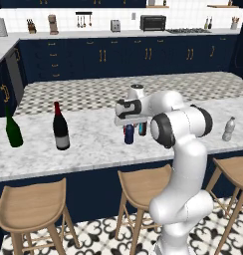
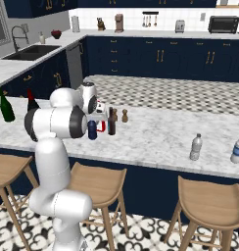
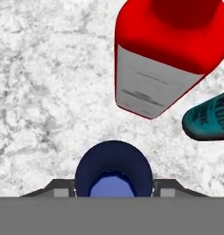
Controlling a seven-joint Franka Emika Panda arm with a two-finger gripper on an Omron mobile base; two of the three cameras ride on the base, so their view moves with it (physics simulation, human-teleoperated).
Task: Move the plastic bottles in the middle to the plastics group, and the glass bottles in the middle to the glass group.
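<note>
Three small bottles clustered mid-tabletop (image 1: 93, 144) under the pincer (image 1: 129, 123): stubby dark blue bottle (image 1: 129, 134), flat red bottle (image 3: 164, 55) with white label, slim brown bottle (image 2: 111, 121) with teal label. Blue bottle nearest the stools side; red and brown just beyond it. Contents of all three not discernible.

Pincer lowered straight over the blue bottle; in hand view, blue cap (image 3: 113, 176) centred between the two fingertips, a finger close on either side. Contact with the bottle cannot be told; jaws partway closed, grip not confirmed. Blue bottle upright, base on the marble.

Far left on the tabletop: dark green wine bottle (image 1: 13, 129) and near-black wine bottle (image 1: 60, 128) with red neck, upright, near each other, well apart from the middle cluster.

Far right: pale grey translucent bottle (image 2: 196, 147), upright, light cap; another pale bottle with blue label (image 2: 237, 150) just right of it at frame edge.

Small brown shaker-like item (image 2: 125, 116) standing just beyond the middle cluster.
</note>
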